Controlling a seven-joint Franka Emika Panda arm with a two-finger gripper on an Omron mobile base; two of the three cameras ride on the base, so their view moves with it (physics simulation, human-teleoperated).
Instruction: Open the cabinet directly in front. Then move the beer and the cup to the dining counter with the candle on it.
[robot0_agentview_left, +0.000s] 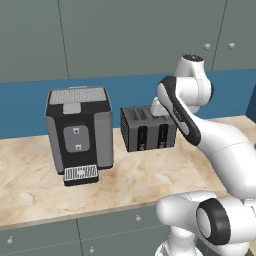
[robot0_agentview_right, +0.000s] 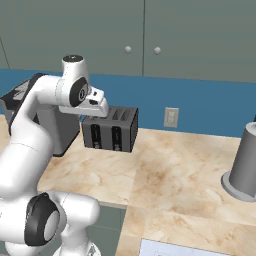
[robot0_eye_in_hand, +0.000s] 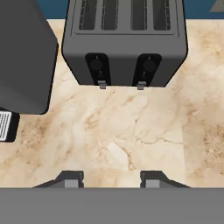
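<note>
The grey-green upper cabinet hangs above the worktop with its flat doors shut. Two round pale knobs sit side by side where two doors meet. The same cabinet fills the top of the left base view. My gripper hangs open over the marble worktop, just in front of the toaster, with nothing between its fingertips. The white hand sits well below the knobs. The beer, the cup and the dining counter are out of view.
A dark toaster and a grey coffee machine stand on the marble worktop against the blue wall. A grey cylinder stands at the right. Low drawers run under the worktop's front edge.
</note>
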